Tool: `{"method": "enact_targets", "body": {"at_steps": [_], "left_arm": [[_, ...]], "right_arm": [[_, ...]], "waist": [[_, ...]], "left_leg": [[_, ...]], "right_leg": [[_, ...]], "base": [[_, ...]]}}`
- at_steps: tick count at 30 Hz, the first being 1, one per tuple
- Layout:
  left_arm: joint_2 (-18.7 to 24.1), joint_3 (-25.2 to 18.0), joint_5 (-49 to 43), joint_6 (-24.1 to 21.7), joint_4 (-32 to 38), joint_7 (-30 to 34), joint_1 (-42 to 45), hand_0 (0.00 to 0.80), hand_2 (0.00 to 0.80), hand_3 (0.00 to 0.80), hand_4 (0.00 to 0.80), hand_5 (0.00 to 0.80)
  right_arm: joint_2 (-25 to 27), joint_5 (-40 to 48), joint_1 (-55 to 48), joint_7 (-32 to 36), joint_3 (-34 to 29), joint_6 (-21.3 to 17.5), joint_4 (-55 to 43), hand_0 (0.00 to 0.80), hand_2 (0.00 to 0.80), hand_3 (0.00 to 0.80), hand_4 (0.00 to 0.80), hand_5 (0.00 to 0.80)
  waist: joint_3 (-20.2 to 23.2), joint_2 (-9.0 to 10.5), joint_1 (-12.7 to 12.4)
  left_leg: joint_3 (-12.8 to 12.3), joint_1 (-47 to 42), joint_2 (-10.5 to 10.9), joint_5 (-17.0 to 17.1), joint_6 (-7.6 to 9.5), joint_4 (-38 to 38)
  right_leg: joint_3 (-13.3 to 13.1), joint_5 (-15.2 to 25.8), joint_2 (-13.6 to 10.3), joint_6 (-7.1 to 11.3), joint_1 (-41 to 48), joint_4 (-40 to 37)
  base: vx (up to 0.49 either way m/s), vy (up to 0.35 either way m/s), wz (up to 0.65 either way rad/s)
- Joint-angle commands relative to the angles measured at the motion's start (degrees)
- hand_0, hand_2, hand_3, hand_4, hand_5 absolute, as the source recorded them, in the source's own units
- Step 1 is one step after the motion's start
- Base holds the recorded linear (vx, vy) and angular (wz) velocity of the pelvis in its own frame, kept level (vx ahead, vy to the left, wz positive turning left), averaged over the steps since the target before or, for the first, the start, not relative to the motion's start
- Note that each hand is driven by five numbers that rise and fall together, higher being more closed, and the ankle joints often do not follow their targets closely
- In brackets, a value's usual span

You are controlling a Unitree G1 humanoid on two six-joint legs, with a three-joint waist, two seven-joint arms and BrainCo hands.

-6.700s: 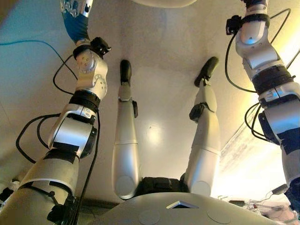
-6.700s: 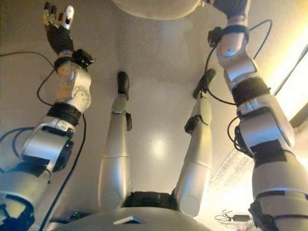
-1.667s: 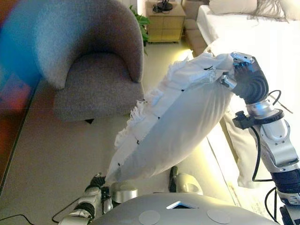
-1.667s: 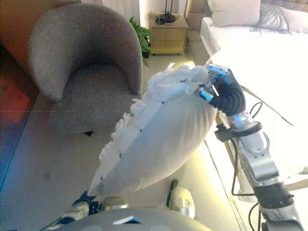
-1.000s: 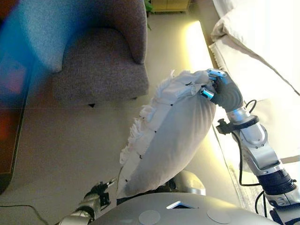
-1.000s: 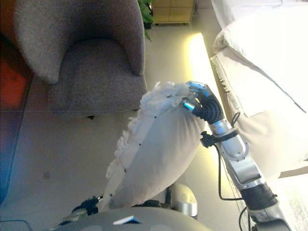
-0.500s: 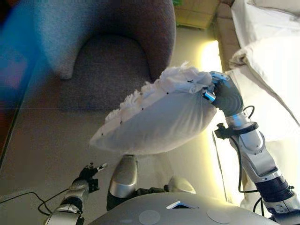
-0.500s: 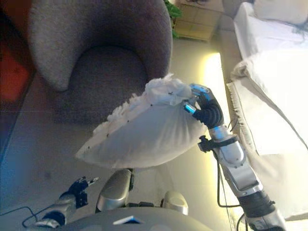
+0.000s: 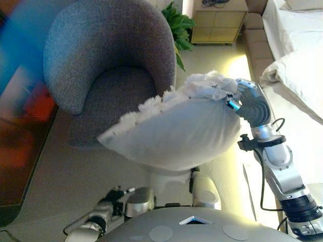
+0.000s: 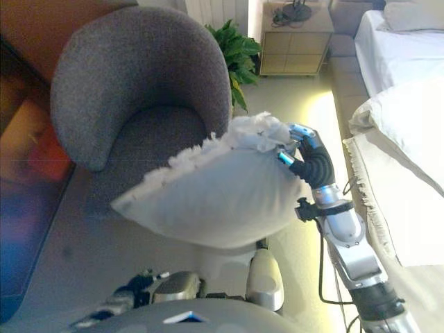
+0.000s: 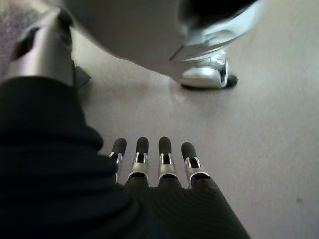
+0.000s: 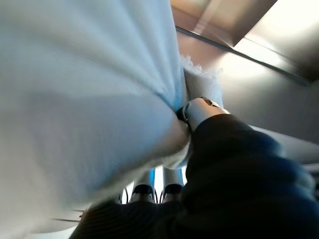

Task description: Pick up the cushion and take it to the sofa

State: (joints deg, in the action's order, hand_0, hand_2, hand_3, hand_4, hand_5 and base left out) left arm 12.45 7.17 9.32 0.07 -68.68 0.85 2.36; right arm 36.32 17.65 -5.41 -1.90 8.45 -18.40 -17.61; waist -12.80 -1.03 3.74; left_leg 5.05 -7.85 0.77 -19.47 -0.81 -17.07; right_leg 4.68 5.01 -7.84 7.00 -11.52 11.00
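A white cushion (image 9: 174,132) with a fringed edge hangs in the air in front of a grey round armchair (image 9: 108,65). My right hand (image 9: 251,103) is shut on the cushion's right corner and holds it up; the grip also shows in the right wrist view (image 12: 199,117), with the cushion cloth (image 12: 84,94) filling the picture. My left hand (image 9: 113,198) hangs low at the lower left, away from the cushion. In the left wrist view its fingers (image 11: 152,159) are straight and hold nothing, over the bare floor.
A bed with white bedding (image 9: 298,65) runs along the right. A wooden bedside cabinet (image 9: 217,22) and a green plant (image 9: 177,30) stand behind the armchair. A dark, reddish piece of furniture (image 9: 20,136) lies on the left.
The camera has tilted up, showing more of the armchair. The cushion still hangs level from my right hand. My left hand stays low and empty.
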Motion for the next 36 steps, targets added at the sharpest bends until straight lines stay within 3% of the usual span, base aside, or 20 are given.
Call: {"method": "enact_targets", "body": {"at_steps": [1, 4, 5, 6, 7, 8, 10, 11, 14, 15, 16, 17, 20, 22, 23, 28, 30, 32, 33, 36], "left_arm": [[5.5, -0.3, 0.2, 1.9, 0.3, -0.3, 2.4, 0.000, 0.000, 0.000, 0.000, 0.000], [5.3, -0.3, 0.1, 1.8, 0.1, -0.3, 2.4, 0.000, 0.000, 0.000, 0.000, 0.000], [3.4, 1.3, -2.7, -1.9, 1.6, -0.5, 3.0, 0.000, 0.000, 0.000, 0.000, 0.000], [3.3, 1.3, -2.8, -2.0, 1.6, -0.6, 3.0, 0.000, 0.000, 0.000, 0.000, 0.000], [1.5, 2.8, 0.8, -2.7, 3.5, -3.5, 2.7, 0.000, 0.000, 0.000, 0.000, 0.000], [1.1, 2.9, 2.4, -2.5, 4.5, -4.4, 2.3, 0.000, 0.000, 0.000, 0.000, 0.000], [1.0, 2.2, 3.2, -1.6, 6.4, -4.9, 1.9, 0.000, 0.000, 0.000, 0.000, 0.000], [1.3, 2.1, 2.0, -1.7, 7.5, -4.7, 2.2, 0.000, 0.000, 0.000, 0.000, 0.000], [1.3, 2.0, 2.0, -1.7, 7.5, -4.7, 2.2, 0.000, 0.000, 0.000, 0.000, 0.000], [2.4, 2.0, 2.6, -1.8, 6.7, -4.5, 2.9, 0.000, 0.000, 0.000, 0.000, 0.000], [2.4, 2.0, 2.6, -1.8, 6.7, -4.5, 2.9, 0.000, 0.000, 0.000, 0.000, 0.000], [3.0, 0.8, 4.6, -0.5, 4.2, -3.5, 2.5, 0.000, 0.000, 0.000, 0.000, 0.000], [2.6, 0.8, 3.9, -0.9, 2.7, -3.0, 3.4, 0.000, 0.000, 0.000, 0.000, 0.000], [2.6, 0.9, 3.9, -1.0, 2.6, -2.9, 3.6, 0.000, 0.000, 0.000, 0.000, 0.000], [2.2, -0.1, 3.5, -1.8, 1.0, -2.5, 5.6, 0.000, 0.000, 0.000, 0.000, 0.000], [3.1, 0.2, 4.2, -2.6, -1.5, -1.0, 5.6, 0.000, 0.000, 0.000, 0.000, 0.000], [4.7, 0.2, 4.9, -2.1, -2.4, -0.8, 5.4, 0.000, 0.000, 0.000, 0.000, 0.000], [5.3, 0.0, 4.3, -2.2, -2.3, -0.8, 5.3, 0.000, 0.000, 0.000, 0.000, 0.000], [6.1, 0.4, 4.3, -2.2, -1.9, -0.8, 4.8, 0.000, 0.000, 0.000, 0.000, 0.000], [6.9, 2.2, 3.3, -1.6, -1.2, -1.0, 4.3, 0.000, 0.000, 0.000, 0.000, 0.000]], "right_arm": [[-1.3, 4.8, 7.3, -0.7, -3.2, -5.5, -5.8, 0.800, 0.800, 0.800, 0.800, 0.800], [-1.0, 5.2, 7.5, -0.4, -3.3, -4.5, -5.9, 0.800, 0.800, 0.800, 0.800, 0.800], [1.3, 7.1, 8.1, 3.1, -4.1, -2.9, -4.5, 0.800, 0.800, 0.800, 0.800, 0.800], [1.3, 7.1, 8.1, 3.1, -4.1, -3.0, -4.5, 0.800, 0.800, 0.800, 0.800, 0.800], [2.3, 7.2, 7.8, 4.6, -4.1, -3.6, -3.5, 0.800, 0.800, 0.800, 0.800, 0.800], [2.7, 7.2, 8.1, 4.6, -3.8, -3.9, -3.1, 0.800, 0.800, 0.800, 0.800, 0.800], [3.3, 7.1, 8.7, 4.3, -3.2, -4.6, -3.0, 0.800, 0.800, 0.800, 0.800, 0.800], [3.9, 6.9, 10.3, 3.1, -2.4, -4.5, -2.8, 0.800, 0.800, 0.800, 0.800, 0.800], [3.8, 6.9, 10.4, 3.0, -2.3, -4.5, -2.7, 0.800, 0.800, 0.800, 0.800, 0.800], [3.7, 6.4, 14.0, 1.9, 0.4, -2.9, -2.4, 0.800, 0.800, 0.800, 0.800, 0.800], [3.7, 6.4, 14.0, 1.9, 0.5, -2.9, -2.4, 0.800, 0.800, 0.800, 0.800, 0.800], [2.1, 4.4, 13.7, 1.0, 2.6, -0.9, -3.3, 0.800, 0.800, 0.800, 0.800, 0.800], [1.8, 4.1, 12.5, 1.0, 2.7, -1.2, -3.2, 0.800, 0.800, 0.800, 0.800, 0.800], [1.8, 4.2, 12.4, 1.1, 2.6, -1.2, -3.2, 0.800, 0.800, 0.800, 0.800, 0.800], [2.3, 5.6, 12.6, 1.6, 2.2, -1.9, -2.1, 0.800, 0.800, 0.800, 0.800, 0.800], [1.9, 5.7, 15.0, 2.4, 3.2, -3.1, -0.6, 0.800, 0.800, 0.800, 0.800, 0.800], [0.7, 6.1, 13.5, 3.4, 1.8, -2.2, -1.7, 0.800, 0.800, 0.800, 0.800, 0.800], [0.6, 6.6, 13.0, 3.3, 1.5, -1.7, -2.1, 0.800, 0.800, 0.800, 0.800, 0.800], [0.1, 6.8, 12.5, 2.6, 1.2, -1.3, -2.2, 0.800, 0.800, 0.800, 0.800, 0.800], [-1.0, 6.2, 12.5, 0.6, 2.1, -2.2, -1.5, 0.800, 0.800, 0.800, 0.800, 0.800]], "waist": [[5.5, 3.69, -0.6], [6.0, 3.37, -0.2], [7.7, 3.14, -0.1], [7.9, 3.14, 0.2], [7.2, 4.86, -1.5], [6.7, 5.50, -2.5], [5.7, 6.88, -4.0], [4.6, 7.38, -5.6], [4.7, 7.64, -5.5], [4.2, 7.50, -7.9], [4.2, 7.56, -7.9], [4.4, 6.43, -9.8], [4.3, 5.36, -11.1], [4.2, 5.31, -11.2], [3.9, 4.87, -12.6], [3.4, 4.60, -13.0], [3.9, 6.50, -13.9], [4.5, 7.42, -14.3], [5.1, 8.83, -14.8], [6.4, 8.80, -15.0]], "left_leg": [[-0.2, -7.0, 3.8, -2.5, 4.33, -5.1], [-0.6, -7.7, 3.1, -0.7, 3.56, -6.2], [-4.2, -5.2, 1.1, 15.2, -1.56, -17.1], [-3.9, -4.9, 1.1, 15.3, -1.72, -17.2], [-6.0, 2.3, 2.5, 17.4, -3.07, -24.6], [-6.8, 6.5, 2.8, 16.6, -2.94, -26.2], [-8.1, 10.9, 3.2, 15.5, -2.40, -25.4], [-9.5, 13.2, 1.7, 14.8, -2.08, -21.3], [-9.6, 13.1, 2.0, 15.1, -2.03, -20.9], [-10.0, 11.7, -1.2, 17.3, -1.81, -0.6], [-10.0, 11.6, -1.1, 17.4, -1.81, -0.4], [-8.6, 12.6, -4.3, 23.5, -4.34, 13.2], [-7.4, 15.5, -7.7, 30.8, -7.14, 20.1], [-7.3, 15.6, -7.8, 31.1, -7.30, 20.5], [-6.5, 18.2, -9.2, 31.3, -7.77, 21.4], [-7.8, 18.3, -9.4, 28.9, -6.29, 18.8], [-6.4, 20.1, -6.3, 24.1, -2.98, 11.9], [-5.9, 20.5, -5.1, 23.0, -1.59, 10.9], [-5.1, 20.1, -2.9, 21.7, 0.63, 10.9], [-3.7, 18.4, -1.0, 20.1, 3.24, 11.9]], "right_leg": [[-4.8, 9.7, -6.6, 3.80, -3.4, -10.1], [-4.5, 9.4, -5.9, 3.33, -3.4, -8.3], [-0.8, 5.9, -2.5, 0.85, 0.8, -8.1], [-0.5, 5.9, -2.6, 0.74, 0.7, -8.2], [1.7, 4.0, -2.0, -0.69, 5.5, -9.9], [2.8, 3.3, -2.0, -1.12, 7.3, -10.3], [4.2, 2.3, -2.3, -1.49, 9.3, -10.8], [5.5, 1.0, -1.8, -1.70, 11.2, -11.0], [5.5, 1.1, -2.1, -1.66, 11.1, -11.0], [6.6, -1.2, 0.2, -1.40, 13.3, -12.0], [6.6, -1.2, 0.1, -1.39, 13.3, -12.0], [6.6, -3.9, 3.0, -1.95, 16.1, -12.6], [6.1, -7.4, 5.4, -3.45, 19.1, -12.4], [6.1, -7.7, 5.5, -3.57, 19.4, -12.3], [5.9, -11.0, 6.0, -4.42, 21.8, -10.9], [6.4, -14.9, 4.4, -3.67, 22.3, -5.4], [6.8, -17.0, 1.3, -0.45, 23.1, 1.9], [6.7, -14.9, 0.5, 0.95, 22.3, 5.0], [5.6, -10.2, -0.6, 3.09, 21.3, 11.1], [3.9, -3.4, 0.3, 3.78, 16.1, 22.3]], "base": [[0.561, -0.213, 0.31], [0.344, -0.132, 0.35], [0.601, -0.264, 0.16], [0.887, -0.408, 0.47], [0.361, -0.200, 0.49], [0.355, -0.190, 0.35], [0.208, -0.113, -0.19], [0.216, -0.109, -0.17], [0.130, 0.002, 0.06], [0.312, 0.045, 0.25], [0.692, 0.138, -0.01], [0.428, 0.101, 0.01], [0.469, 0.122, -0.03], [0.285, 0.079, 0.66], [0.514, 0.191, 0.67], [0.356, 0.204, 0.29], [0.532, 0.256, 0.00], [0.343, 0.143, -0.10], [0.352, 0.133, 0.01], [0.326, 0.140, 0.12]]}}
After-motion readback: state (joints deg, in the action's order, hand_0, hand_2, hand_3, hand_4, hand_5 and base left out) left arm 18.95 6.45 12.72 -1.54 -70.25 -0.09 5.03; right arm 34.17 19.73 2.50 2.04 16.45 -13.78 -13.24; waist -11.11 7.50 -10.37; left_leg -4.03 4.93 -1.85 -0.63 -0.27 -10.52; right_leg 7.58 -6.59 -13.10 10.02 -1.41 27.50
